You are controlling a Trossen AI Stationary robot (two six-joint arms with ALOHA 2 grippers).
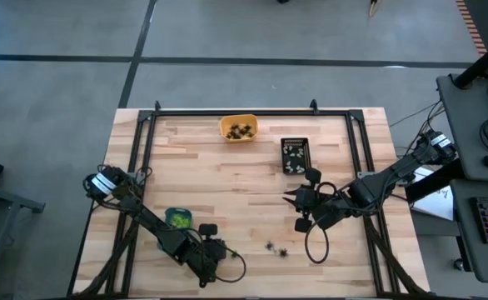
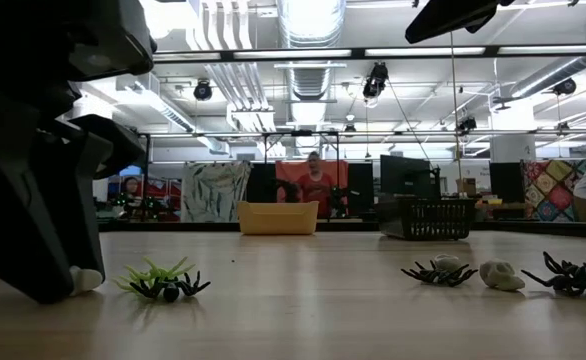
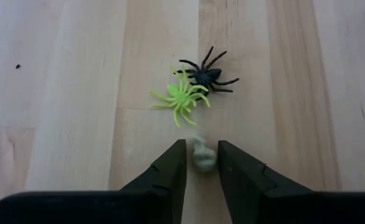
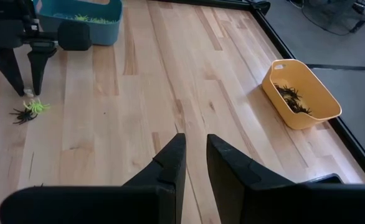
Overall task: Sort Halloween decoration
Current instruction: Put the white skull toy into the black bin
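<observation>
1. The left tool (image 3: 201,163) sits low at the worktop's (image 1: 227,179) near edge, its jaws narrowed around a whitish trinket (image 3: 203,155) but, as far as I can tell, not yet clamped on it.
2. Just ahead lie a lime-green spider (image 3: 182,98) and a black spider (image 3: 206,73), touching each other.
3. The right tool (image 4: 194,163) hovers mid-worktop, jaws nearly closed, empty.
4. Risk: the small trinket (rounded, likely slippery) could squirt out of the pinch, or a finger could nudge the spiders.
5. More pieces lie apart to the right; blue tray (image 1: 177,218), orange tray (image 1: 238,127) and black tray (image 1: 294,155) already hold some.
</observation>
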